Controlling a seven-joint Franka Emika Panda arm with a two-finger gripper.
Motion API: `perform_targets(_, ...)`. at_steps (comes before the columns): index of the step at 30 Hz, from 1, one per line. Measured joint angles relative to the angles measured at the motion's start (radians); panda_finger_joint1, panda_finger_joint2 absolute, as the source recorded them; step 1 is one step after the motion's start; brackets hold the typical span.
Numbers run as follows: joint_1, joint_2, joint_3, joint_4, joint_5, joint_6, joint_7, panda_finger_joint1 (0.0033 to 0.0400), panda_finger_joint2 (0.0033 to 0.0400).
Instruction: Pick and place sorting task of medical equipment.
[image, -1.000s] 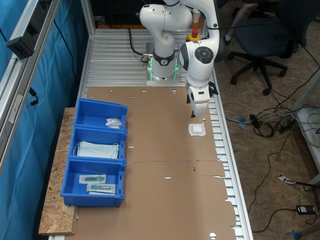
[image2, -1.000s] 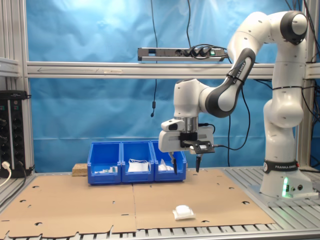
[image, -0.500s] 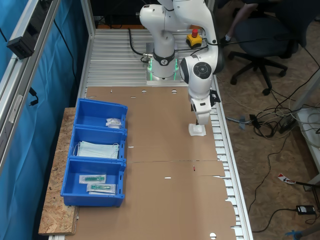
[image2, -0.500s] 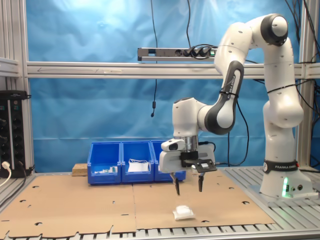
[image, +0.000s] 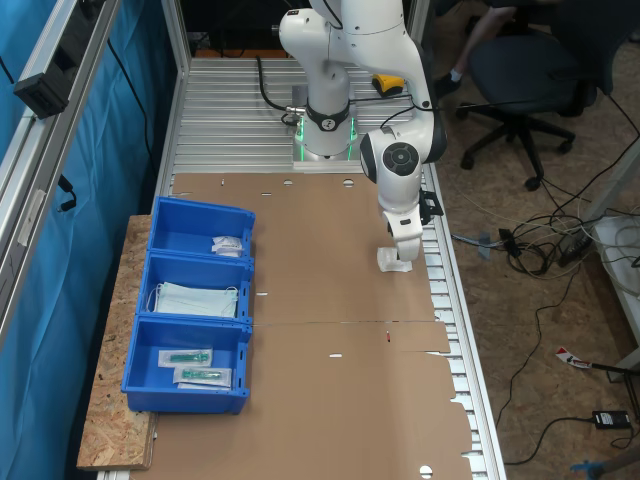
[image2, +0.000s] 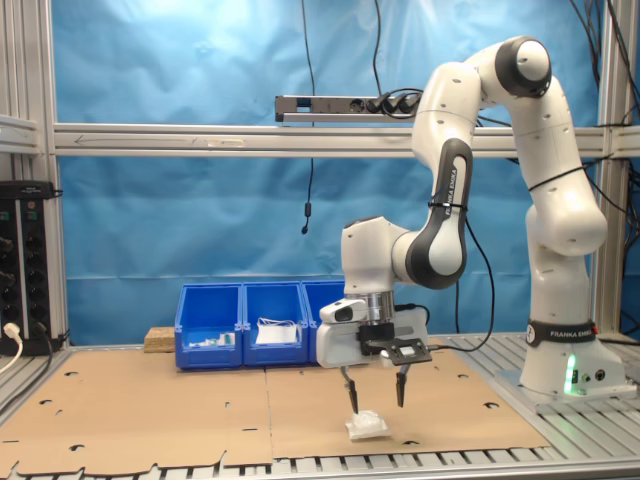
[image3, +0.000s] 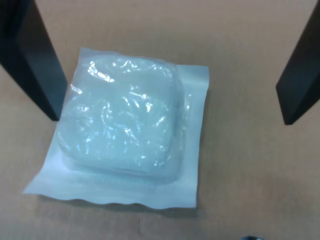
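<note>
Near the bench edge farthest from the blue plastic bins (image: 190, 318), the small square white crinkled packet (image3: 122, 131) lies flat on brown cardboard (image: 330, 400). Above it the gripper (image2: 374, 391) hangs spread wide, one finger (image3: 35, 62) over the packet's margin. Judging this the pre-grasp step: next, lower and close.

One robot arm (image: 345, 60) with one gripper (image2: 375, 397); one white packet (image2: 366, 426) on the cardboard; three blue bins (image: 190, 305) holding one small packet (image: 227, 245), face masks (image: 196, 299), two clear green-tipped packets (image: 195, 366); one office chair (image: 525, 85).
</note>
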Motion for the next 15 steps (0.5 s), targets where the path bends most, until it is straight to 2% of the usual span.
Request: perform_targets(15, 0.005, 0.066, -0.006, 0.029, 0.000, 0.086, 0.000, 0.0400, 0.0400)
